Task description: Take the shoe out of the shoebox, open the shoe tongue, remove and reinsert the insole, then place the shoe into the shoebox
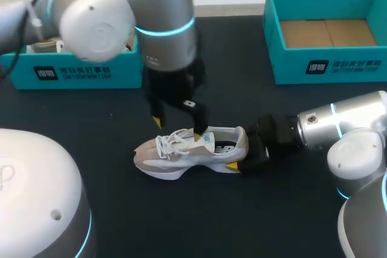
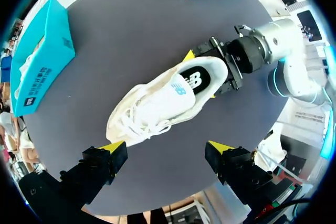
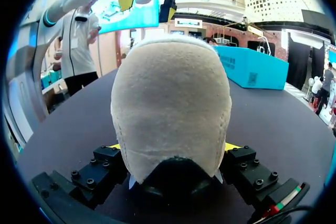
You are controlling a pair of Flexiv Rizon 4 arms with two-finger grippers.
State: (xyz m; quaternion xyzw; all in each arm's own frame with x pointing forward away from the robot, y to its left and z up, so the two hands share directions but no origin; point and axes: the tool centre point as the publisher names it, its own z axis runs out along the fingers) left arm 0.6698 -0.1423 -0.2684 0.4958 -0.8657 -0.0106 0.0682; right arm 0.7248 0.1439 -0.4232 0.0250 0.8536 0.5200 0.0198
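Pale laced shoe (image 1: 187,149), dark insole (image 2: 197,80) inside, stands upright in right hand (image 1: 240,149).

White shoe (image 1: 187,149), teal shoebox (image 1: 329,67), black table (image 1: 242,209)

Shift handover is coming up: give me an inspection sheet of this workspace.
Surface: dark table, no spills seen.
Job's things: white shoe stands on its sole mid-table, outside both boxes; right box open and empty; left box open, something pale inside, unclear.
Clutter: nothing seen.
Grippers: left gripper open, above the shoe's laces; right gripper shut on the shoe's heel.
Cables: nothing seen on the table.
Surroundings: nobody reaches over the table.
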